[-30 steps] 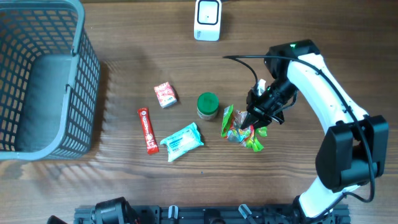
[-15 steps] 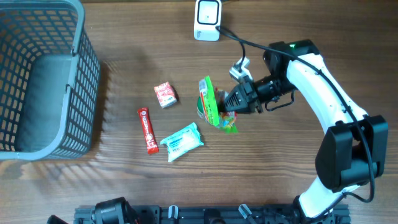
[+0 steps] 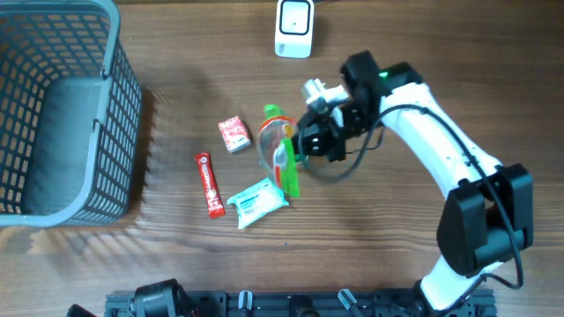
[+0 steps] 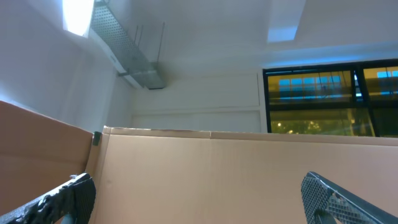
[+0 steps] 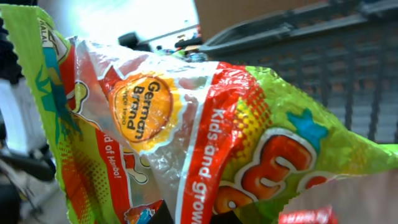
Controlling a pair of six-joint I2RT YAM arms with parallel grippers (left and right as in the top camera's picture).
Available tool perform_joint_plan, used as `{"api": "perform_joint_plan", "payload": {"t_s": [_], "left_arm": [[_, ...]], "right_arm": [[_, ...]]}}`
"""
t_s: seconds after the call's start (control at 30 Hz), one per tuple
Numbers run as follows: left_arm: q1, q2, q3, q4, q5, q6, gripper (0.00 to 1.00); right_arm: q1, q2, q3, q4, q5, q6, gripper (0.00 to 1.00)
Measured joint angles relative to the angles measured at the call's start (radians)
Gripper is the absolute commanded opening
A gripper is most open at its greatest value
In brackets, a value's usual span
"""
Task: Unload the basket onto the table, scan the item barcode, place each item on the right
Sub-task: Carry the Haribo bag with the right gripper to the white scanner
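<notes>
The sweets bag (image 3: pixel 280 160) is lime green with red and orange bands, white lettering, a clear patch and a round orange badge (image 5: pixel 144 109). The right gripper (image 3: pixel 307 143) is black and its arm (image 3: pixel 432 141) is white. The bench (image 3: pixel 493 70) is brown wood grain. At ten o'clock is a grey grid-mesh basket (image 3: pixel 123 106), and at twelve a white scanner (image 3: pixel 293 28). At the bag's nine o'clock are a red small box (image 3: pixel 234 134) and a red stick pack (image 3: pixel 209 183). At its seven is a teal-and-white packet (image 3: pixel 258 200).
</notes>
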Motion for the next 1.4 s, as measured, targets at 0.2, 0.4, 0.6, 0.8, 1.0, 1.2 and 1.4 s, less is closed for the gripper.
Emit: {"api": "perform_joint_plan", "payload": {"t_s": [0.2,0.4,0.6,0.8,1.0,1.2,1.4], "left_arm": [[0.000,0.000,-0.058,0.066,0.000,0.000,1.00],[0.000,0.000,-0.166,0.193,0.000,0.000,1.00],[0.000,0.000,-0.236,0.082,0.014,-0.013,1.00],[0.000,-0.001,-0.407,0.134,0.162,-0.036,1.00],[0.000,0.000,-0.642,0.261,0.266,-0.073,1.00],[0.000,0.000,-0.793,0.307,0.289,-0.167,1.00],[0.000,0.000,-0.877,0.306,0.295,-0.196,1.00]], "right_arm": [[0.032,0.000,0.000,0.192,0.000,0.280,0.04],[0.029,0.000,0.000,0.322,0.004,0.596,0.04],[0.028,0.000,0.000,0.374,0.028,0.740,0.04],[0.021,-0.034,0.000,0.373,0.314,0.872,0.04],[-0.016,-0.151,0.000,0.404,0.652,0.956,0.04],[-0.017,-0.181,0.000,0.461,1.104,1.017,0.04],[-0.017,-0.181,0.000,0.659,1.415,1.058,0.04]]}}
